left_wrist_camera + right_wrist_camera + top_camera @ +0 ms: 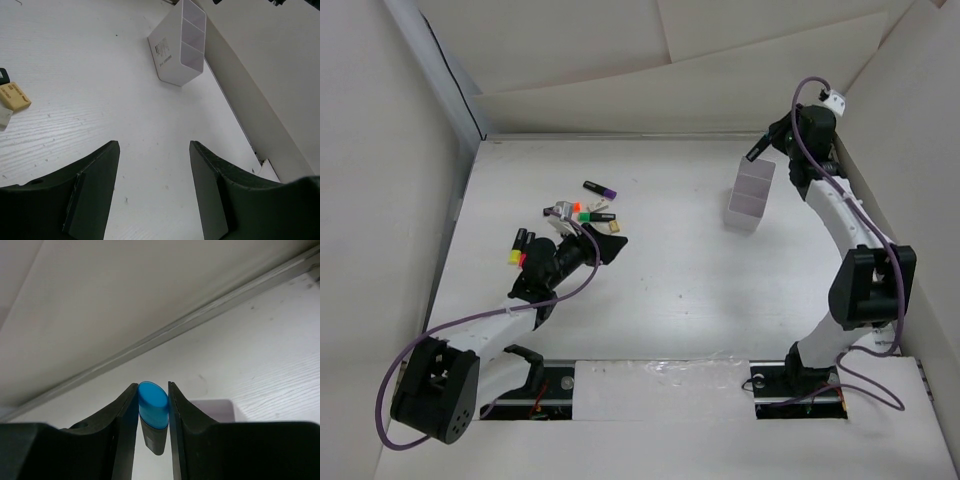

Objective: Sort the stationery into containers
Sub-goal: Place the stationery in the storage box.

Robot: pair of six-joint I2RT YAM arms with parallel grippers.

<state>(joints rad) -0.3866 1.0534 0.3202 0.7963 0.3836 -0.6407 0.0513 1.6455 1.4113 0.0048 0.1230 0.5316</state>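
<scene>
Several markers lie in a loose group on the table's left: a purple-ended one [600, 188], orange and green-ended ones [586, 213], and yellow and red-ended ones [520, 245]. My left gripper [610, 246] is open and empty just right of the group; in its wrist view the gripper [154, 150] has only bare table between its fingers. The white compartment box [752, 195] stands at the right and also shows in the left wrist view [180, 45]. My right gripper [775, 129] is above the box's far end, shut on a blue-capped dark marker [152, 405].
A tan eraser [14, 96] and a small white piece [4, 116] lie just behind my left gripper. White walls enclose the table on the left, back and right; the back wall runs close behind the box.
</scene>
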